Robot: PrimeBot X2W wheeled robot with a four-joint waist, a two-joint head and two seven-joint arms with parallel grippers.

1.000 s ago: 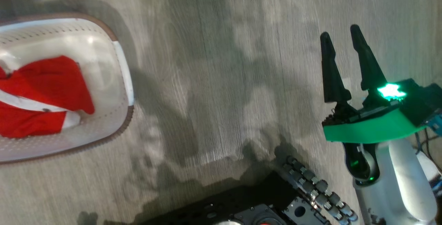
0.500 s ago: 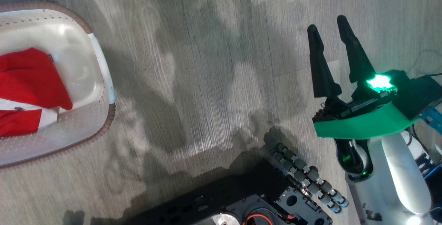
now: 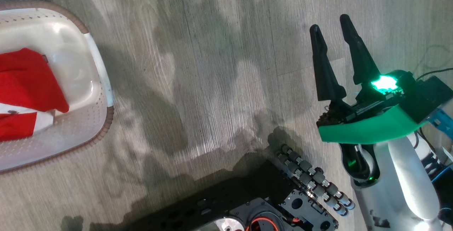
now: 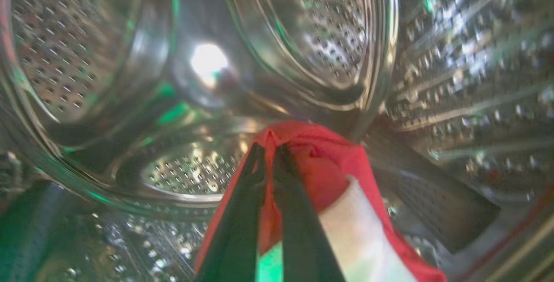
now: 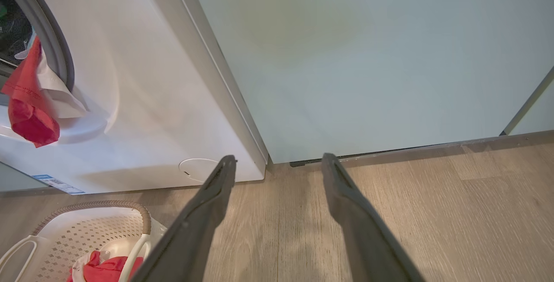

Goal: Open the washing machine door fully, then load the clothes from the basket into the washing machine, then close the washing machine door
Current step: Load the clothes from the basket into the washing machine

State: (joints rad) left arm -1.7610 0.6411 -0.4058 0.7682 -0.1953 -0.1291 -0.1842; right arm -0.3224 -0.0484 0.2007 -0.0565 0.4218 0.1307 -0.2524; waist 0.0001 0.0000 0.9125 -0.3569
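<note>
Got the left gripper (image 4: pixel 266 148) poked inside the drum (image 4: pixel 329 27) of the washing machine (image 5: pixel 164 78), clamped tight on a red-and-white fold of the clothes (image 4: pixel 329 165). Got the right gripper (image 3: pixel 329 23) hovering low over the floor (image 3: pixel 219 64), fingers spread wide, nothing between them. Also seeing more red fabric in the basket (image 3: pixel 101 82).

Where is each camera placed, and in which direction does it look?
Head view: on the head, looking down at the floor; shows the right gripper, jaws open, its forearm and the base.
Left wrist view: on the left wrist, looking into the steel drum; left gripper, jaws shut on a red garment.
Right wrist view: on the right wrist, looking low at the washing machine and a pale cabinet; own jaws stand apart.
Shared: head and right wrist views both show the basket holding red clothes.
</note>
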